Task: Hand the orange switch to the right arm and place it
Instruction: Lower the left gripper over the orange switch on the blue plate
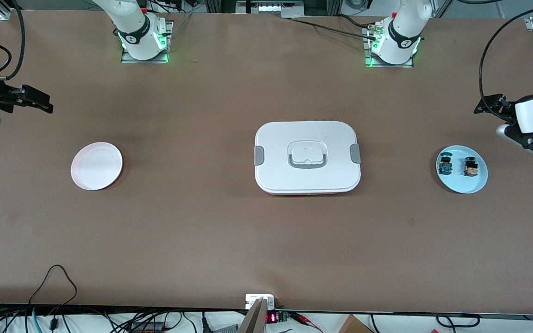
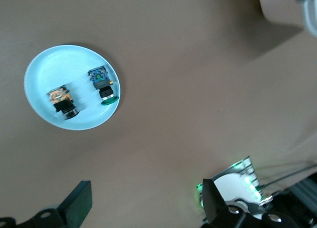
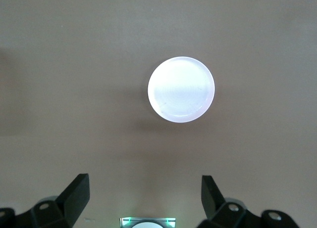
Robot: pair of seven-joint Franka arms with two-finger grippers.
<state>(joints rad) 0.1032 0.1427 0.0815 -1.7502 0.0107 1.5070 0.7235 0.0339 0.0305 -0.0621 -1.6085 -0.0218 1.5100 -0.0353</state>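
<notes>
Orange switch on blue plate; both tools open, empty

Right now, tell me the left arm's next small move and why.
Probably bring the open left gripper over the blue plate and down onto the orange switch: it hangs off the plate toward the left arm's end, holding nothing, and the switch lies untouched beside the blue switch.

Left claw up in the air at the left arm's end of the tabletop, fingers spread wide, nothing between them. Right claw likewise aloft at the right arm's end, fingers wide apart, empty.
</notes>
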